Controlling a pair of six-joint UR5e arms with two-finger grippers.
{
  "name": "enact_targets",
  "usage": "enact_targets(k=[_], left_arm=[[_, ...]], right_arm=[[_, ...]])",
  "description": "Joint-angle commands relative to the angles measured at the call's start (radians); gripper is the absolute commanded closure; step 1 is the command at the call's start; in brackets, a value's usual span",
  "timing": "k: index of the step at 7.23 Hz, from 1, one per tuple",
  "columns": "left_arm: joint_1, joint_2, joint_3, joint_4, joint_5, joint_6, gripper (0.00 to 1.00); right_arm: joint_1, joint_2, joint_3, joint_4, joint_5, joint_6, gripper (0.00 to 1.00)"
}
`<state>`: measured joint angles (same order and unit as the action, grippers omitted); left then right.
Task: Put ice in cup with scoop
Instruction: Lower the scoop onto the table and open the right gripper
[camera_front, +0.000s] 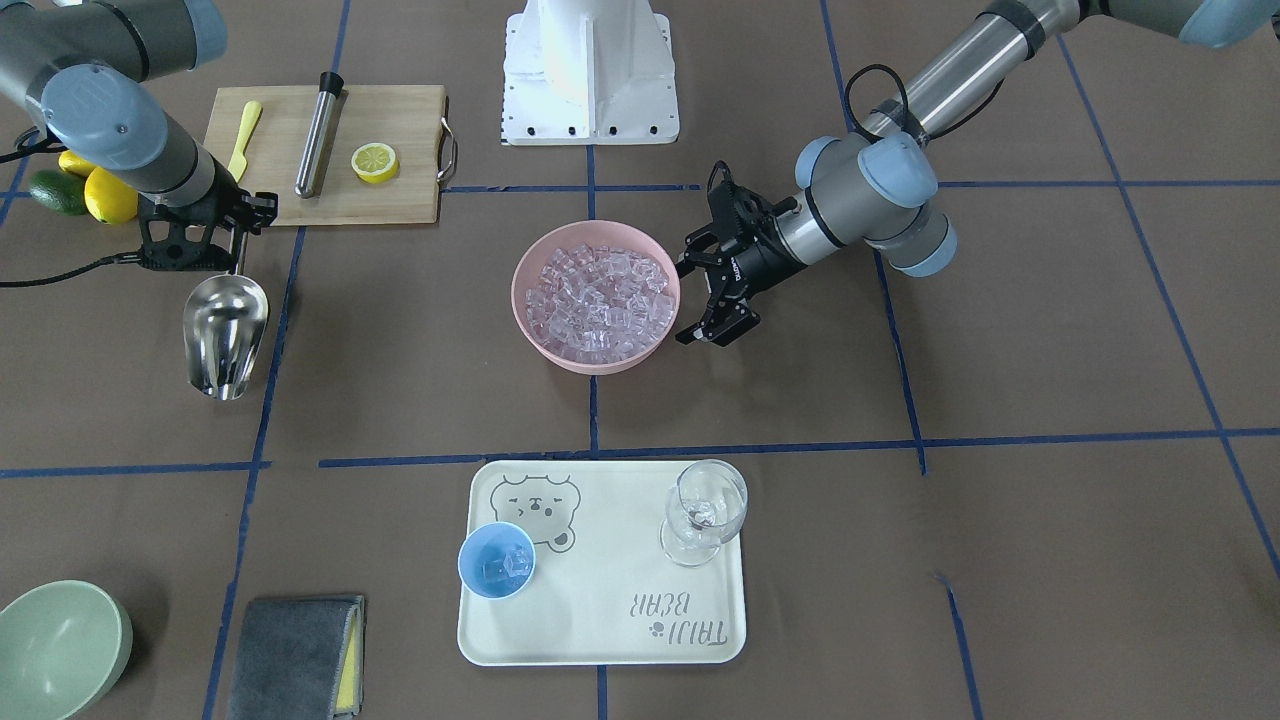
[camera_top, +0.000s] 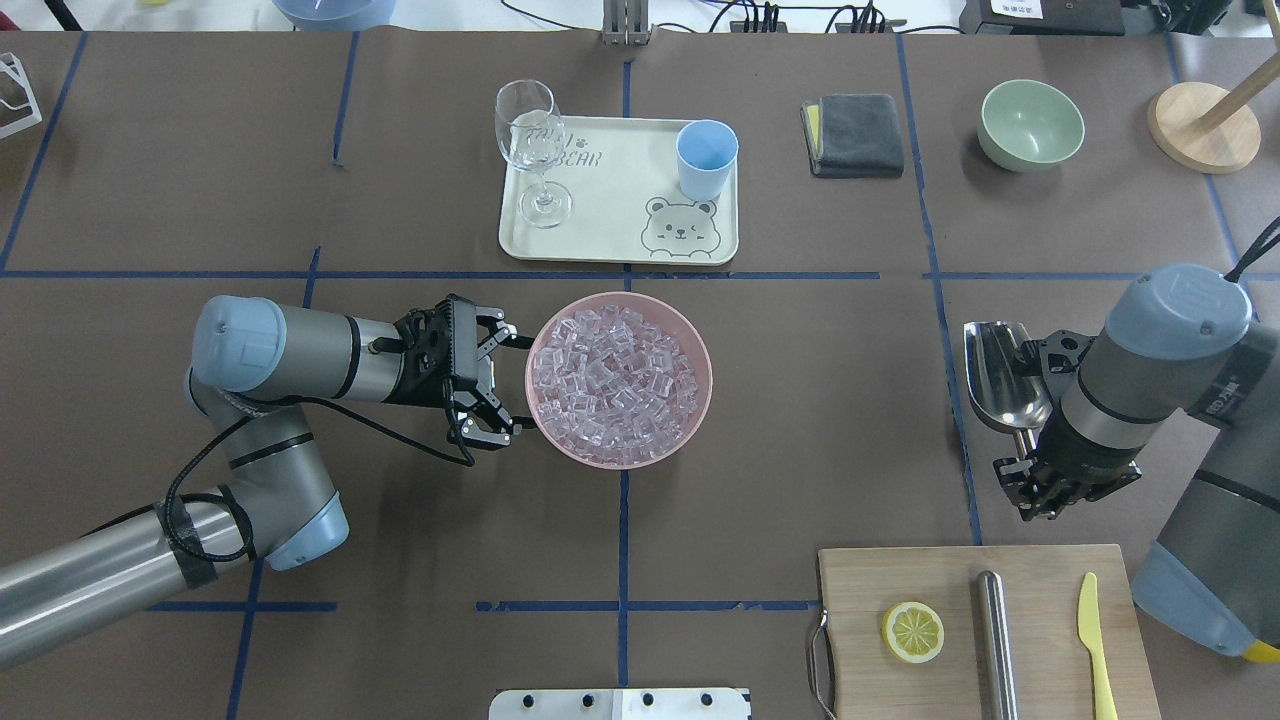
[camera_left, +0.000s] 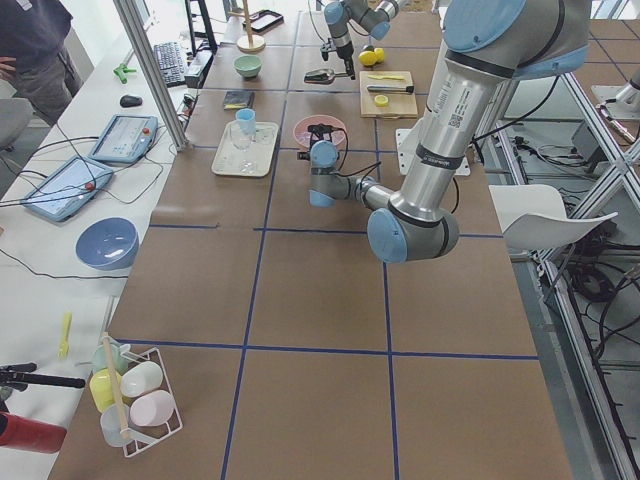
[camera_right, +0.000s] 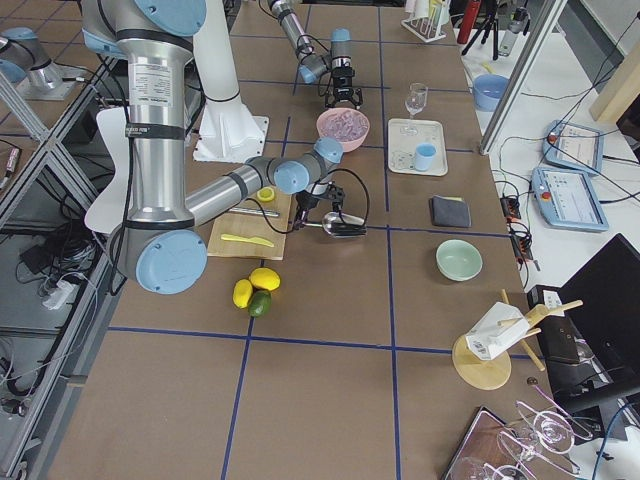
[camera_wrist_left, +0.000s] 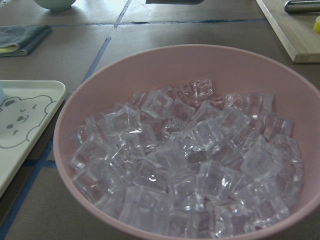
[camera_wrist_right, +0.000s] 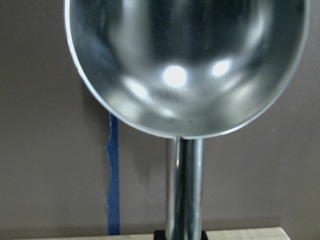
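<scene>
The cream tray (camera_front: 600, 570) on the bench reads "BEAR", after a word that looks like "TAIJI". Lettering on the right arm's label (camera_top: 1228, 392) is too blurred to read.

The cup (camera_left: 245, 117) stands on the tray (camera_left: 228, 160), near the bowl (camera_left: 336, 123).

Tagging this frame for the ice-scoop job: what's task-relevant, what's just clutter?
Job: scoop, held by the right gripper; ice; pink bowl holding it; cup; tray under the cup.

Lying about: wine glass, cutting board, lemon slice, steel cylinder, yellow knife, green bowl, grey cloth, lemons.
</scene>
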<state>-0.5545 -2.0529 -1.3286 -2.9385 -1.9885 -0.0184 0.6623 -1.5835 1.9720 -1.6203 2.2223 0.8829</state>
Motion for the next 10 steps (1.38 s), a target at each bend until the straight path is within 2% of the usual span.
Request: enact_targets(k=[1,2,3,4,6,8,10], left_arm=[[0.001,0.0,0.0,-0.001,0.001,0.0,0.0],[-0.001,0.0,0.0,-0.001,0.001,0.0,0.0],[-0.001,0.0,0.0,-0.001,-0.001,0.0,0.0],[-0.001,0.0,0.0,-0.001,0.0,0.0,0.0],[-0.001,0.003,0.0,-0.001,-0.001,0.0,0.0],[-0.002,0.005,-0.001,-0.001,-0.001,0.0,0.0],[-0.007,0.01,-0.001,-0.001,-0.001,0.002,0.0]], right_arm=[[-0.013,0.002,-0.021,0.003,0.0,-0.012,0.98],[-0.018,0.01,-0.024,0.0,0.002,-0.012,0.77],[-0.02,0.011,-0.025,0.002,-0.006,-0.003,0.1],[-0.02,0.017,-0.03,0.005,-0.015,-0.002,0.0],[0.017,0.048,-0.019,0.008,-0.033,-0.001,0.0],[0.072,0.095,-0.008,0.01,-0.204,-0.019,0.0],[0.254,0.106,-0.009,-0.001,-0.144,-0.26,0.0]])
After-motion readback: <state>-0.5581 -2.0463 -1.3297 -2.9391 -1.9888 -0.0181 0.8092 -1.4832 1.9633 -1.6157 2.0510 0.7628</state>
